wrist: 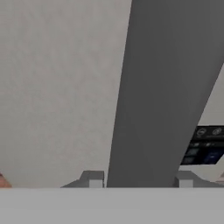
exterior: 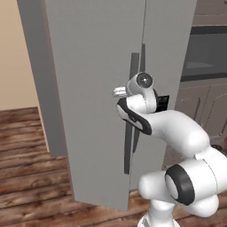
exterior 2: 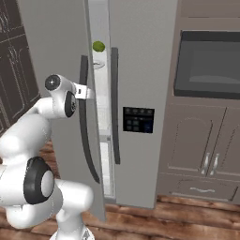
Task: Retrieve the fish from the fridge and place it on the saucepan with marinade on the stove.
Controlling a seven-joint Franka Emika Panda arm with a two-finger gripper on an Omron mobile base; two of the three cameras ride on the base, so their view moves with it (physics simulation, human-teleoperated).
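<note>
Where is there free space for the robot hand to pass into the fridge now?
The one opening is the narrow gap between the left door, swung partly open, and the closed right door. It is tight: the end effector straddles the left door's dark handle, and a green fruit sits on a shelf near the top.

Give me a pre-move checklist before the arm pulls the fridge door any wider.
1. Gripper straddles the left door handle, one fingertip on each side: ok.
2. Firm clamp on the handle: cannot tell.
3. Left door of the fridge already ajar, gap showing shelves: ok.
4. Gap wide enough for the arm to reach inside: not ok.
5. Fish located inside: cannot tell; a round green fruit sits on a shelf.
6. Right door shut: ok.
</note>
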